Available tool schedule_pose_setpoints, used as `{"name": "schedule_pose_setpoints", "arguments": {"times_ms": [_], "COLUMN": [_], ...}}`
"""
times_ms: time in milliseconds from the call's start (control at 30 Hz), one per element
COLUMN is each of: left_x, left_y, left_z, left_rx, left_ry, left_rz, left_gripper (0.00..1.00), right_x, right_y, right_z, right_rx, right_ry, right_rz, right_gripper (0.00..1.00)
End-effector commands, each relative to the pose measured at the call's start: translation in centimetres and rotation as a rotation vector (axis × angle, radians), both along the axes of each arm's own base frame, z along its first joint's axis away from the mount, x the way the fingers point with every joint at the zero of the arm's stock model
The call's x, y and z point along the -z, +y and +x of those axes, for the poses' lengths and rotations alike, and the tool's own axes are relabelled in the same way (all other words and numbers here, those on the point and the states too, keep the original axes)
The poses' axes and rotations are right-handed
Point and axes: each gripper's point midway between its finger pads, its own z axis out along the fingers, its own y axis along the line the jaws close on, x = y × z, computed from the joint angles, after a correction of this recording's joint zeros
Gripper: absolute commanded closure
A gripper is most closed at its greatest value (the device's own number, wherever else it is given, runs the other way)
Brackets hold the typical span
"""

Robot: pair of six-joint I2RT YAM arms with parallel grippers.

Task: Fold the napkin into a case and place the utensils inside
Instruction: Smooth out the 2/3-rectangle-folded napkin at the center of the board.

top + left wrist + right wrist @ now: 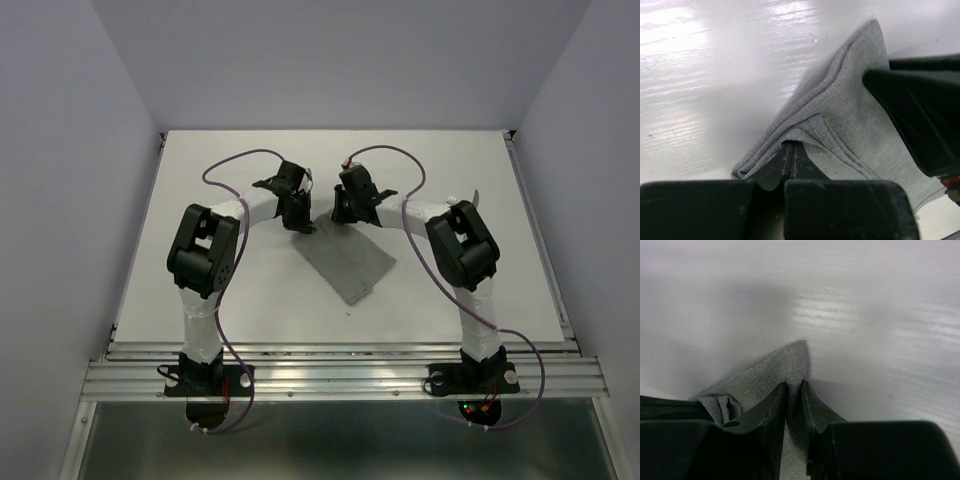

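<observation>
The grey napkin (pixel 352 265) lies folded in a slanted strip at the table's middle, its far end lifted. My left gripper (pixel 299 218) is shut on the far left corner, where several layered edges (pixel 850 100) drape over its closed jaws (pixel 791 146). My right gripper (pixel 345 208) is shut on the far right corner (pixel 775 370), with cloth pinched between its jaws (pixel 794 386). The two grippers are close together. A slim silver piece (pixel 476 199) shows behind the right arm's elbow. I cannot tell whether it is the fork or the knife, and the other utensil is hidden.
The white table (pixel 220 170) has raised rails along its left and right sides (pixel 540 230). The right gripper's black body (pixel 925 115) fills the right of the left wrist view. Grey walls surround the table.
</observation>
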Motion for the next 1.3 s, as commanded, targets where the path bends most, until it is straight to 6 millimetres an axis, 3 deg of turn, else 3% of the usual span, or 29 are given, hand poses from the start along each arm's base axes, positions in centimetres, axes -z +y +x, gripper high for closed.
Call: {"name": "schedule_pose_setpoints", "arguments": {"times_ms": [0, 167, 333, 433, 533, 633, 700, 933, 1033, 1267], "left_x": [-0.9, -1.4, -2.3, -4.0, -7.2, -8.8, -9.0, -8.4, -8.4, -8.6], "left_y": [-1.1, -1.2, -1.7, -1.9, -1.4, -0.9, -0.3, 3.2, 3.7, 4.3], "left_z": [0.2, -0.8, -0.8, -0.3, 0.3, 0.5, 0.4, -1.0, -1.9, -2.6], "left_rx": [0.018, 0.024, 0.026, 0.013, -0.02, -0.031, -0.036, -0.078, -0.08, -0.1], "left_ry": [-0.018, -0.019, -0.024, -0.055, -0.138, -0.178, -0.185, -0.206, -0.224, -0.324], "left_rz": [-0.006, -0.022, -0.046, -0.061, -0.073, -0.063, -0.027, 0.173, 0.22, 0.286], "left_gripper": [1.0, 1.0, 1.0, 1.0, 1.0, 1.0, 1.0, 0.85, 0.84, 0.85], "right_x": [0.6, -0.4, -2.0, -2.8, -4.0, -5.8, -6.8, -5.3, -4.1, -3.7], "right_y": [-1.9, -3.1, -4.1, -4.3, -4.3, -5.2, -5.8, -7.3, -7.8, -8.5], "right_z": [-3.1, -4.9, -4.8, -4.5, -4.8, -4.9, -5.1, -7.3, -8.4, -9.7], "right_rx": [0.06, 0.065, 0.095, 0.097, 0.059, 0.039, 0.04, 0.066, 0.072, 0.082], "right_ry": [0.056, 0.055, 0.018, -0.002, -0.014, -0.053, -0.075, -0.033, 0.002, 0.019], "right_rz": [0.001, 0.006, -0.017, -0.029, -0.035, -0.051, -0.073, -0.086, -0.087, -0.079], "right_gripper": [0.77, 0.74, 0.66, 0.61, 0.47, 0.37, 0.37, 0.37, 0.37, 0.36]}}
